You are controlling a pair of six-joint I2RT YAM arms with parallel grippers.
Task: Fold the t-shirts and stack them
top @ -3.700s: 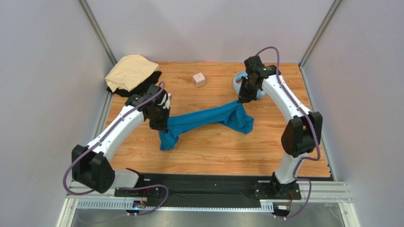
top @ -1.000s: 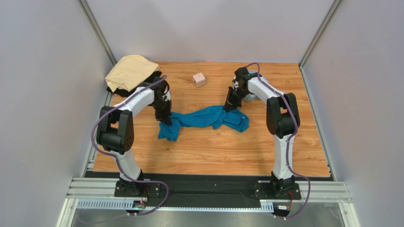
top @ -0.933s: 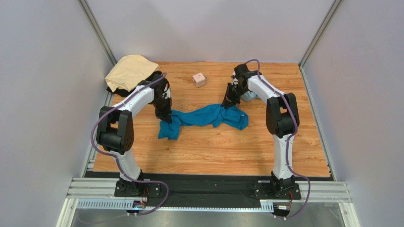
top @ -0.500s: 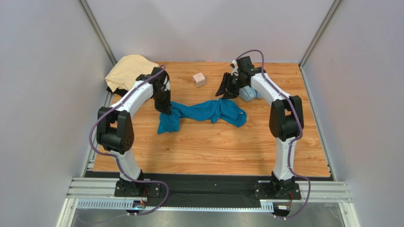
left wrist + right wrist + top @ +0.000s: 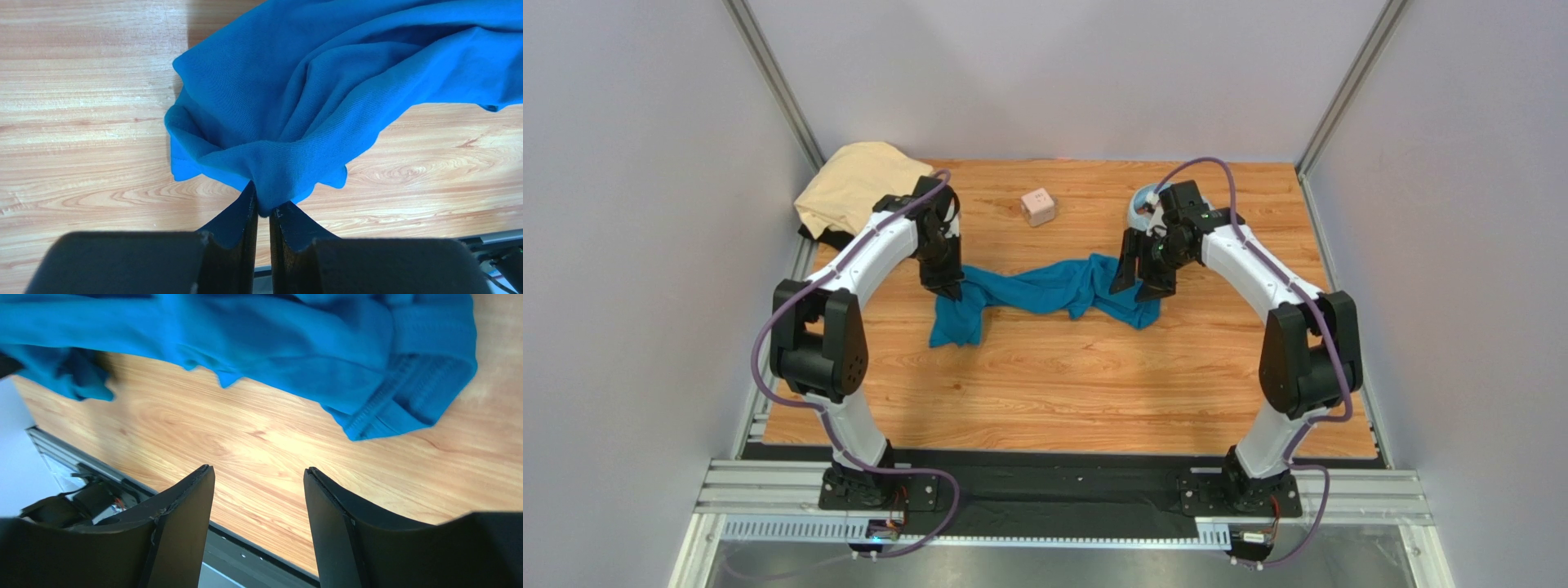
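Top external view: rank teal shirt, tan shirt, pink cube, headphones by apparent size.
1. teal shirt: longest span, though bunched.
2. tan shirt: covers nearly as much, so it is close to first.
3. pink cube: far smaller.
Unranked: headphones, mostly hidden behind the right arm; only a cube-sized bit shows.

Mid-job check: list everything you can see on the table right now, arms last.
teal-blue cloth t-shirt: one, teal-blue, bunched mid-table between the arms.
pale tan cloth t-shirt: one, tan, far-left corner.
black cloth t-shirt: one, black, peeking from under the tan one.
small pink cube: one, pink, far centre.
light-blue headphones: one, light blue, partly hidden behind the right arm.
wooden table: one, light brown.
left gripper: black, shut on the teal shirt's left end.
right gripper: black, open, empty, over the shirt's right end.
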